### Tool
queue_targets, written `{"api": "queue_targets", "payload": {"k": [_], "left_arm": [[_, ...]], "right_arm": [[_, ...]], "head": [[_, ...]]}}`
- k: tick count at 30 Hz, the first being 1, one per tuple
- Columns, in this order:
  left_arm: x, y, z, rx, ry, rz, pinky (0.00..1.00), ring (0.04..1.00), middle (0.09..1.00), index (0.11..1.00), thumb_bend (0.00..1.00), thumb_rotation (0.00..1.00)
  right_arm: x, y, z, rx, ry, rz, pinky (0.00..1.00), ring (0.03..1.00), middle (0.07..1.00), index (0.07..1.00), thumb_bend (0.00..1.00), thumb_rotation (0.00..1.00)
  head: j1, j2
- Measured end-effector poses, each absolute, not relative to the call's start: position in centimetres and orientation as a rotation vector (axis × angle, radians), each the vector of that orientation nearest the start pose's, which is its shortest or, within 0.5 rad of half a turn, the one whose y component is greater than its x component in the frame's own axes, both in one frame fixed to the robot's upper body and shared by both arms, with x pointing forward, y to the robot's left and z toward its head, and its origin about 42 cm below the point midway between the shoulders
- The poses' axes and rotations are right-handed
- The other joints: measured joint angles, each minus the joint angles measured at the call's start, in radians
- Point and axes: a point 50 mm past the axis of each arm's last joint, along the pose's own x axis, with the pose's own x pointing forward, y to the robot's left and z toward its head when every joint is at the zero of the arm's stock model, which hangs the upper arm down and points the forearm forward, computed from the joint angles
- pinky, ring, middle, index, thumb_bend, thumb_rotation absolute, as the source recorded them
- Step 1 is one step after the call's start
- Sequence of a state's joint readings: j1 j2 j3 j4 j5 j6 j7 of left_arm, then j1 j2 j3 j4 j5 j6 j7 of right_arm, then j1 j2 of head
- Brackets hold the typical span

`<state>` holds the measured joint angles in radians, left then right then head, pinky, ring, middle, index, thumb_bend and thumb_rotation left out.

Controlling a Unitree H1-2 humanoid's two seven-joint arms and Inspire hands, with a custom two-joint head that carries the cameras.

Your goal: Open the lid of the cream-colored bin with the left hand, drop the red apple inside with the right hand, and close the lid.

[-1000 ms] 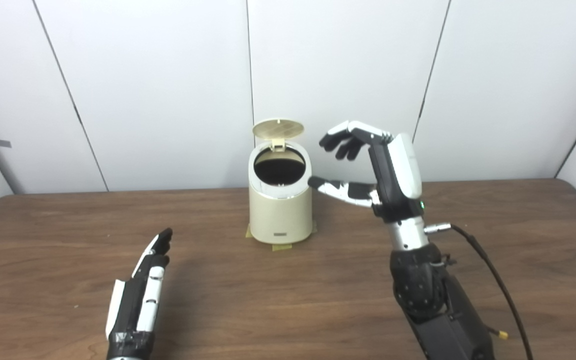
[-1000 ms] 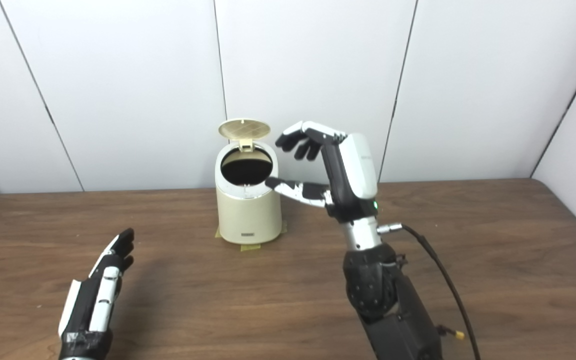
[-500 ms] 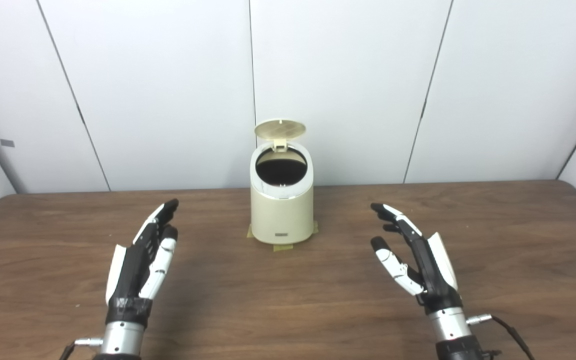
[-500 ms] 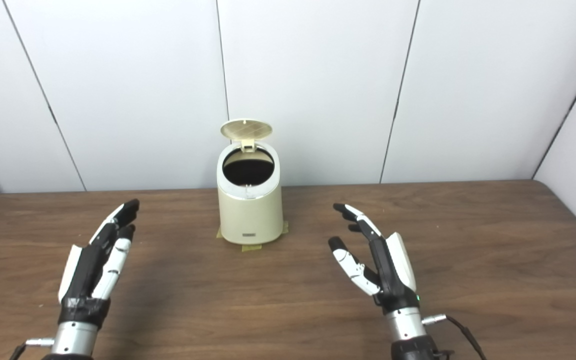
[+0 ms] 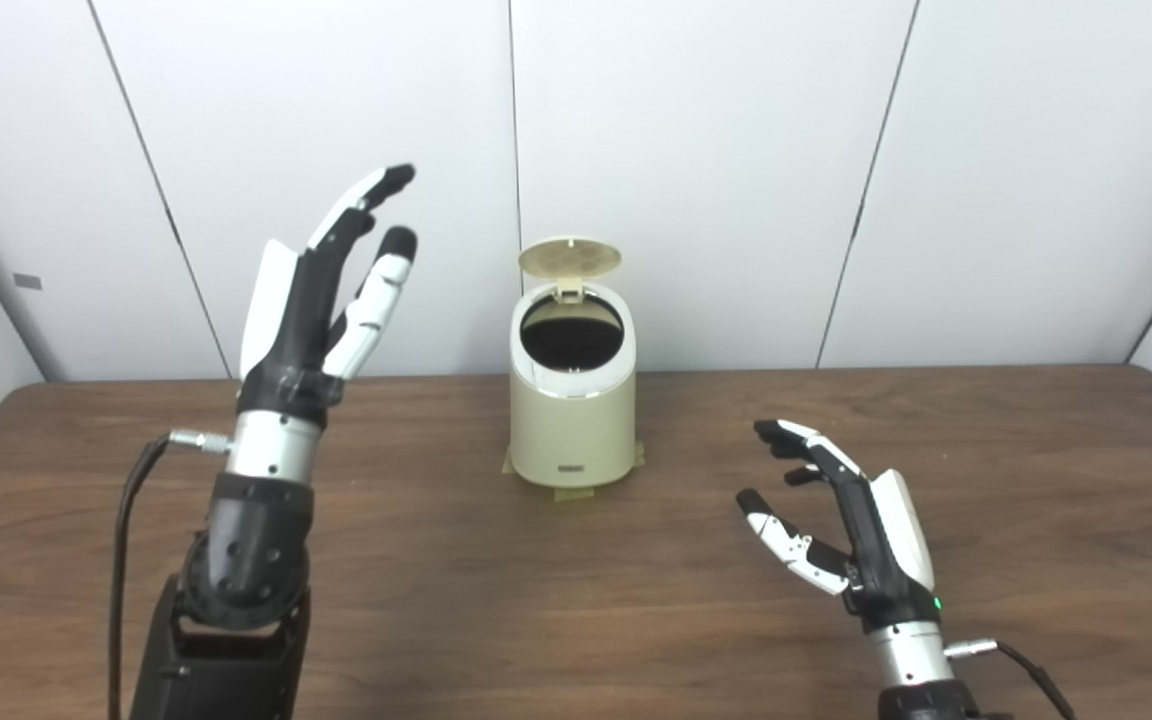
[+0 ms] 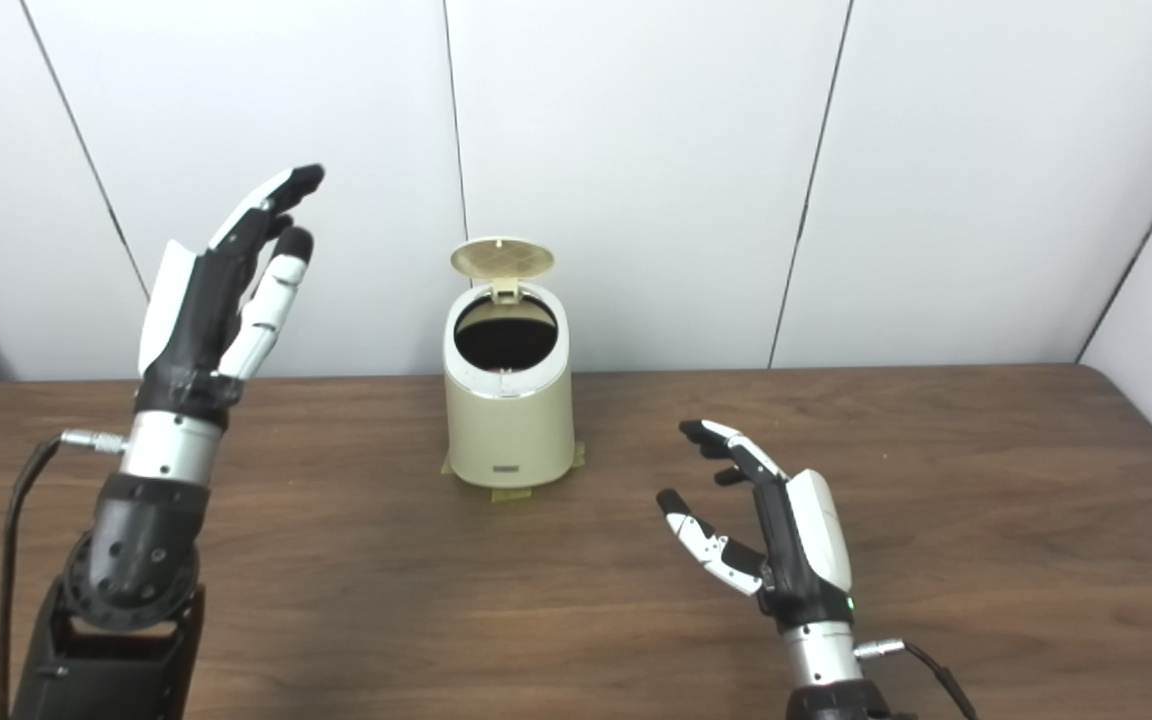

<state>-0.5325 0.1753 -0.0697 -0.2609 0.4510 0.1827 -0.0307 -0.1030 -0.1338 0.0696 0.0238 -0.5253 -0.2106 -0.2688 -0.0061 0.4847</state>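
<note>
I see the cream-colored bin (image 5: 572,400) on the desk (image 5: 576,600), lid (image 5: 570,257) up — no red apple visible, likely inside. Left robot hand (image 5: 321,300) raised, right robot hand (image 5: 851,520) low — both spread, empty. Closing remains.

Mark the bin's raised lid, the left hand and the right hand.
lid (image 5: 570,256), left eye view, middle of its ribbed underside.
left hand (image 5: 314,300), left eye view, on the black palm below the fingers.
right hand (image 6: 794,545), right eye view, on the palm beside the white back shell.
</note>
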Motion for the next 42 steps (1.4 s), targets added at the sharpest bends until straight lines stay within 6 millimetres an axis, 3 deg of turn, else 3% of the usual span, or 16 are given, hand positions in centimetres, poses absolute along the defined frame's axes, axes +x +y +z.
{"api": "queue_targets", "payload": {"k": [2,7,12,17,25,27,39,42], "left_arm": [[38.8,18.5,34.1,0.683,-0.613,0.001,1.0,0.997,0.96,0.924,0.79,1.0],[39.4,16.4,35.8,0.926,-0.606,-0.049,1.0,1.0,0.956,0.936,0.96,1.0],[39.7,14.3,36.9,1.078,-0.61,-0.088,1.0,1.0,0.95,0.935,1.0,1.0],[40.4,12.6,36.7,1.225,-0.537,-0.143,1.0,1.0,0.94,0.921,1.0,1.0],[42.1,11.3,35.9,1.36,-0.439,-0.127,1.0,1.0,0.94,0.917,1.0,1.0],[42.2,11.2,35.8,1.369,-0.428,-0.127,1.0,1.0,0.942,0.919,1.0,1.0],[43.0,11.2,34.8,1.381,-0.366,-0.148,1.0,1.0,0.953,0.915,1.0,1.0],[43.0,11.1,34.9,1.375,-0.366,-0.147,1.0,1.0,0.949,0.914,1.0,1.0]], "right_arm": [[31.3,-23.0,13.8,-0.602,-0.38,-0.12,0.62,0.738,0.764,0.749,0.16,0.3],[31.4,-23.1,13.7,-0.595,-0.376,-0.12,0.61,0.732,0.764,0.754,0.16,0.48],[31.4,-23.1,13.6,-0.593,-0.371,-0.11,0.62,0.741,0.77,0.756,0.16,0.53],[31.5,-23.0,13.6,-0.596,-0.354,-0.096,0.63,0.748,0.779,0.763,0.16,0.55],[31.5,-23.0,13.4,-0.601,-0.326,-0.095,0.59,0.728,0.756,0.748,0.15,0.48],[31.5,-23.0,13.4,-0.596,-0.32,-0.094,0.6,0.731,0.756,0.738,0.14,0.41],[31.6,-22.8,13.3,-0.594,-0.311,-0.093,0.64,0.747,0.766,0.74,0.14,0.41],[31.6,-22.8,13.3,-0.594,-0.308,-0.092,0.63,0.743,0.763,0.744,0.14,0.36]], "head": [[0.0,0.0],[0.005,0.0],[0.005,-0.003],[0.0,-0.008],[-0.008,-0.017],[-0.008,-0.02],[-0.012,-0.026],[-0.014,-0.025]]}}
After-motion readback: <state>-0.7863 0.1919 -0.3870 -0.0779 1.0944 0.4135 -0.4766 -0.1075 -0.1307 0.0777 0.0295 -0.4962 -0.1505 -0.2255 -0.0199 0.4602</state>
